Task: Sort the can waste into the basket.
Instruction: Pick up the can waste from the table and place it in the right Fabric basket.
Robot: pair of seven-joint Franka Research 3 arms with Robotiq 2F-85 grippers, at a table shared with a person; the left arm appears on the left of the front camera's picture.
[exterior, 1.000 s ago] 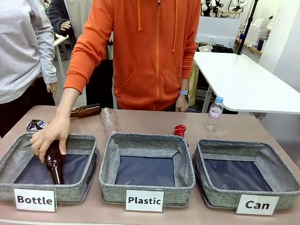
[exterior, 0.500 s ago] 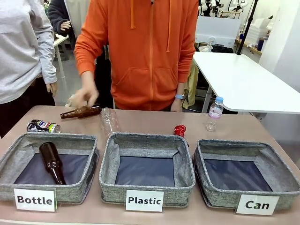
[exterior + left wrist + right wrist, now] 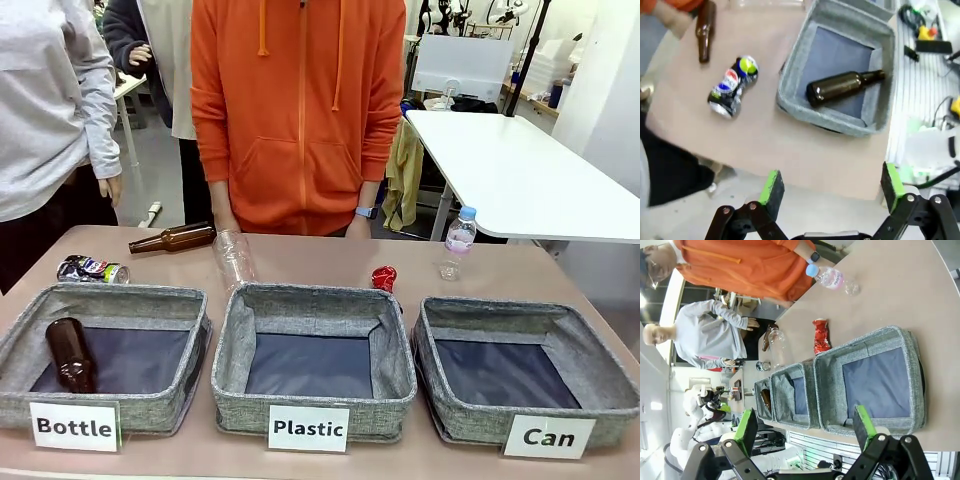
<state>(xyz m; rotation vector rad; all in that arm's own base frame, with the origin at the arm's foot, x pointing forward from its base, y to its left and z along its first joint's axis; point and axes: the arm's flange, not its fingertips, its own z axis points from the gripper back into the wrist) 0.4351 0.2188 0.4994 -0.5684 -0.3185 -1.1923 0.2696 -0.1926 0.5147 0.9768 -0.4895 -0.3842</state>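
- The left gripper is held wide open and empty, above the near table edge.
- In the left wrist view, the dark printed can lies on the bare table at about 10 o'clock from this gripper. Its long axis runs from 1 o'clock to 7 o'clock. It lies beside the "Bottle" basket, which holds a brown bottle.
- The right gripper is likewise held wide open, with nothing between the pads.
- In the right wrist view, the red crushed can lies at 12 o'clock from this gripper, with its long axis on the 12-to-6 line. The "Can" basket lies between gripper and can, toward 1 o'clock.
- In the front view, the red can lies at 10 o'clock from the "Can" basket; the printed can lies well apart, far toward 9 o'clock.
- The right arm is judged nearer to the red can, and the left arm nearer to the printed can.
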